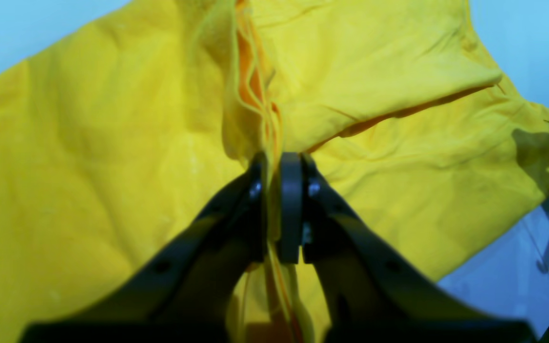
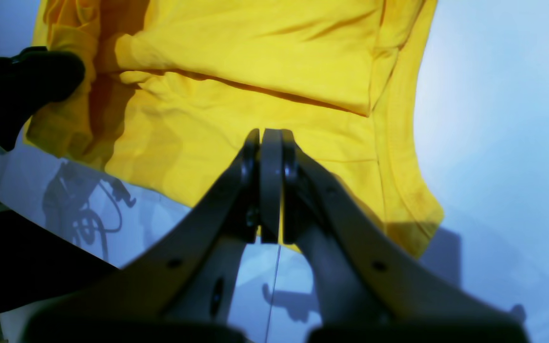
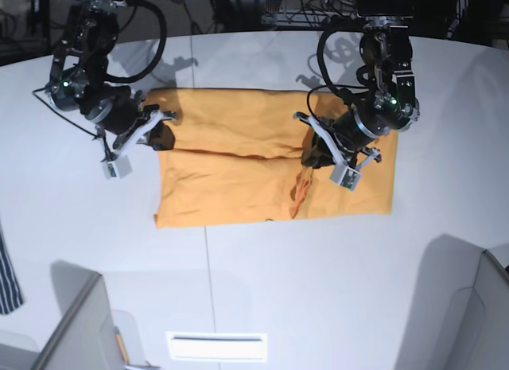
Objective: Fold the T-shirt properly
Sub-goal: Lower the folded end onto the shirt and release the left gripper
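The orange-yellow T-shirt (image 3: pixel 238 175) lies partly folded on the white table (image 3: pixel 262 282), with one layer lying over another along a crease through its middle. My left gripper (image 1: pixel 277 164) is shut on a raised bunch of the cloth (image 1: pixel 255 105) in the shirt's right part; in the base view this gripper (image 3: pixel 316 157) has a ridge of cloth running down from it. My right gripper (image 2: pixel 270 136) is shut with its tips over the shirt (image 2: pixel 255 62) near its left edge, and no cloth rises into its jaws. In the base view it (image 3: pixel 163 137) sits at the shirt's left edge.
A dark navy white-striped garment (image 3: pixel 8 274) hangs at the table's left edge. Grey partitions (image 3: pixel 75 330) stand at the bottom corners. A black blurred part (image 2: pixel 17 85) shows at the left of the right wrist view. Cables and equipment stand behind the table.
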`<state>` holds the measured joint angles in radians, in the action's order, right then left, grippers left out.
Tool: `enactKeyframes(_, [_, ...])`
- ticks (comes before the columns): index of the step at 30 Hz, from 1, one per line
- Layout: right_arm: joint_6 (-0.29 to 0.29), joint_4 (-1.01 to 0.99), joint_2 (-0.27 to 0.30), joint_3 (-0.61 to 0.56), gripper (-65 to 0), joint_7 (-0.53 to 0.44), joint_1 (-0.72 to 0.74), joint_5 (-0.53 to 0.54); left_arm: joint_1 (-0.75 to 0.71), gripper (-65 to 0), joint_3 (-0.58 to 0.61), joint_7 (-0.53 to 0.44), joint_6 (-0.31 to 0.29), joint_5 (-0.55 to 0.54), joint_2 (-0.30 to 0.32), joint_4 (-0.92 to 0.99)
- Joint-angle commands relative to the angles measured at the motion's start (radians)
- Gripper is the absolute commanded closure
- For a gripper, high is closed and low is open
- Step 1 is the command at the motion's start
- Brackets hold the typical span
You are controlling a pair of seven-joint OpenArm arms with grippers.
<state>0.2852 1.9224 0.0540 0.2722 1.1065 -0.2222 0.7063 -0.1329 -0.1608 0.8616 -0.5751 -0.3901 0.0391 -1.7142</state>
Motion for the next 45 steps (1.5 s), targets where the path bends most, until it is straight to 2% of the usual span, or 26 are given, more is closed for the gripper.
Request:
enactKeyframes(1, [0.004, 0.015, 0.005, 0.005, 0.0, -0.016, 0.008, 0.019, 0.012, 0.0, 0.0, -0.023, -0.003, -0.016, 0.0, -0.014])
enactKeyframes(34, [0.004, 0.015, 0.005, 0.002, 0.0, -0.015, 0.01, 0.019, 0.012, 0.0, -0.006, -0.023, -0.001, -0.016, 0.0, -0.014])
enactKeyframes(35, [0.004, 0.015, 0.005, 0.002, 0.0, -0.015, 0.01, 0.019, 0.012, -3.3, -0.004, -0.023, -0.001, -0.016, 0.0, -0.014])
enactKeyframes(39, [0.004, 0.015, 0.005, 0.002, 0.0, -0.015, 0.011, 0.019, 0.012, -23.2, 0.002, -0.023, -0.001, -0.016, -0.003, -0.013])
enactKeyframes(42, [0.004, 0.015, 0.005, 0.002, 0.0, -0.015, 0.011, 0.019, 0.012, -37.7, 0.037, -0.023, -0.001, -0.016, -0.032, -0.013])
enactKeyframes(45, [0.004, 0.015, 0.005, 0.002, 0.0, -0.016, 0.011, 0.019, 0.012, -46.4, 0.102, -0.023, -0.001, -0.016, -0.038, -0.013])
